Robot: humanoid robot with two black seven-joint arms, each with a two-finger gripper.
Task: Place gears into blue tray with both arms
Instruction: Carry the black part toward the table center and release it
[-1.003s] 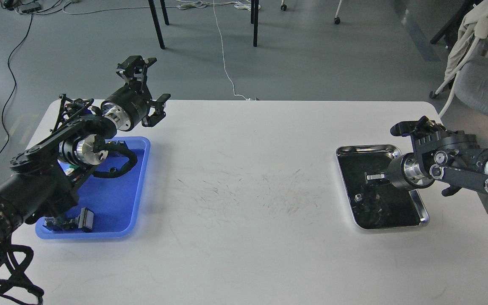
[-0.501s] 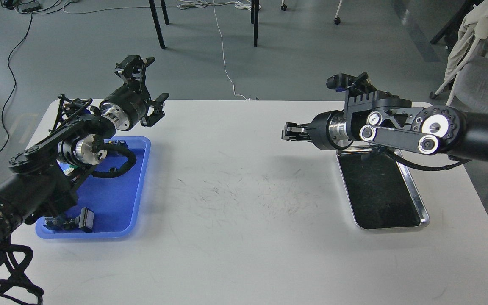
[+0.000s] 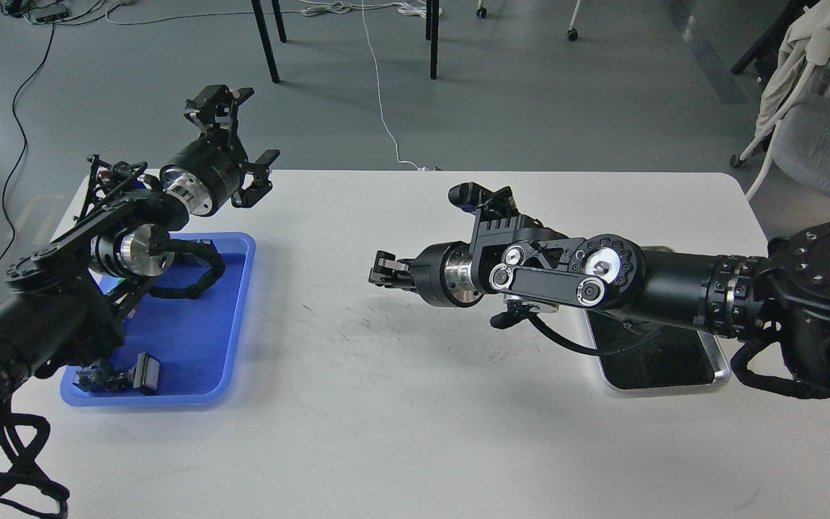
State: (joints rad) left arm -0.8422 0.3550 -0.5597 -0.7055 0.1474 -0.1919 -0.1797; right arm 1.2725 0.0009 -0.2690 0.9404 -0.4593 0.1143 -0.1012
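Note:
The blue tray [image 3: 192, 324] lies at the table's left side, partly under my left arm. My left gripper [image 3: 258, 126] hangs above the table's far edge, just beyond the tray's far right corner, its fingers spread wide open and empty. My right gripper [image 3: 384, 269] is over the middle of the table, pointing left toward the blue tray, with its dark fingers drawn close together. I cannot make out a gear between them. No gears show anywhere else in view.
A shiny steel tray [image 3: 717, 364] with a dark bottom sits at the right, mostly covered by my right arm. Small dark parts [image 3: 119, 375] lie in the blue tray's near left corner. A grey chair [image 3: 826, 144] stands off the table's far right corner.
My right arm has swung from the steel tray up and leftward to the table's middle. My left gripper has drifted slightly left and up, still open.

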